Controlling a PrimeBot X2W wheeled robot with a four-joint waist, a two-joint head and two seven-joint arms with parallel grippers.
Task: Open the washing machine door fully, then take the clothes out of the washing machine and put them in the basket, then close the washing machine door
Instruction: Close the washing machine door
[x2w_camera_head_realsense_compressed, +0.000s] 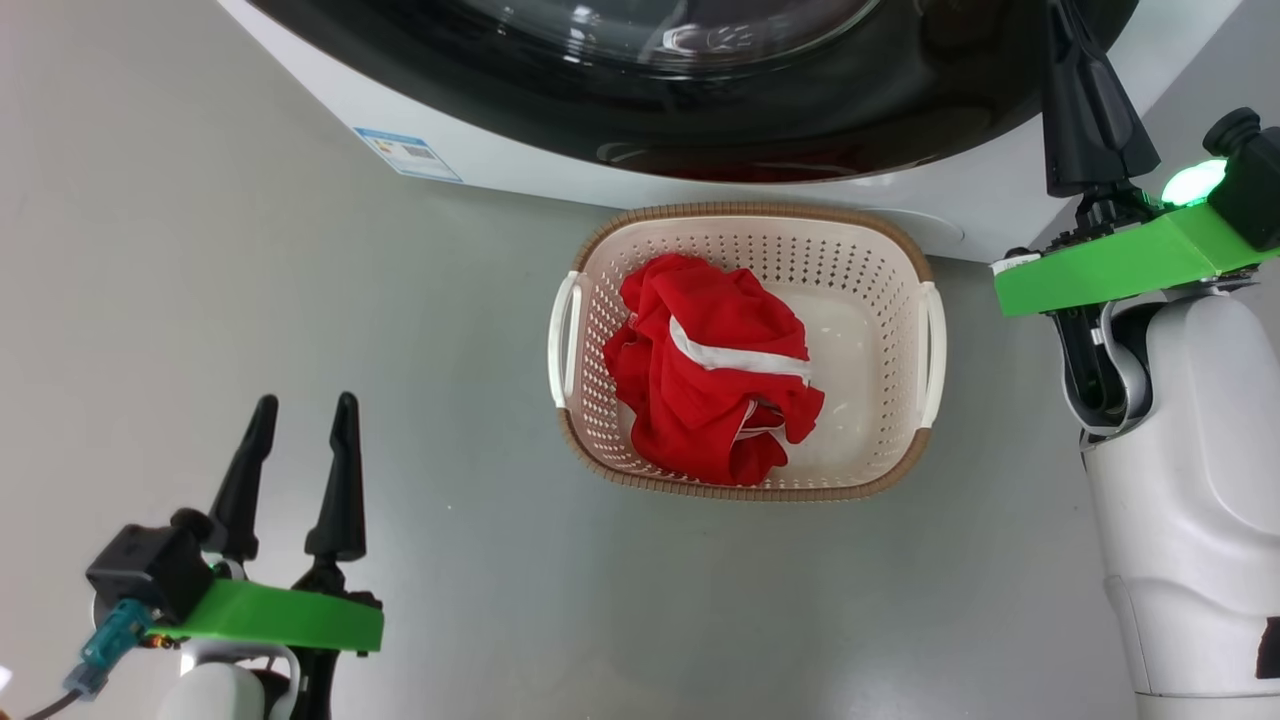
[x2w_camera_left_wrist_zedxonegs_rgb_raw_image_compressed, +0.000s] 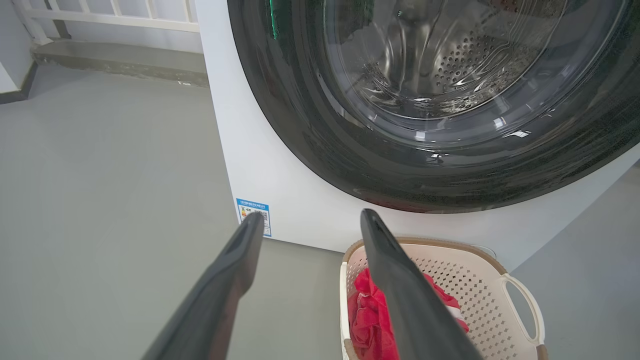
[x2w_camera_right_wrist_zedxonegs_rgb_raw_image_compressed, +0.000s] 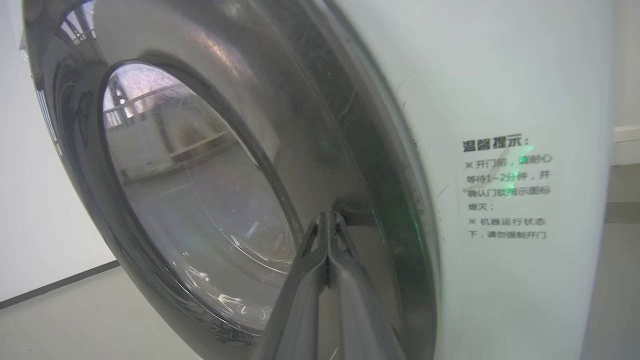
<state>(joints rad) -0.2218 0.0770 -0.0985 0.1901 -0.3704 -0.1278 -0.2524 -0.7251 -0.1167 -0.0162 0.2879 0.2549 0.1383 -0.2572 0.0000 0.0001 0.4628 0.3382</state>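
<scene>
Spread, the left hand (x2w_camera_head_realsense_compressed: 307, 400) was held empty; the right hand (x2w_camera_right_wrist_zedxonegs_rgb_raw_image_compressed: 327, 220), pressed together, was set against the washing machine door (x2w_camera_right_wrist_zedxonegs_rgb_raw_image_compressed: 350, 125), which a slip could have left unlatched.

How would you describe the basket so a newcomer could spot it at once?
Start at the big white washing machine with its round black-rimmed door. On the grey floor just before it sits a small cream basket with holed sides. Its brown woven-look rim, white handles and red clothes inside set it apart.
</scene>
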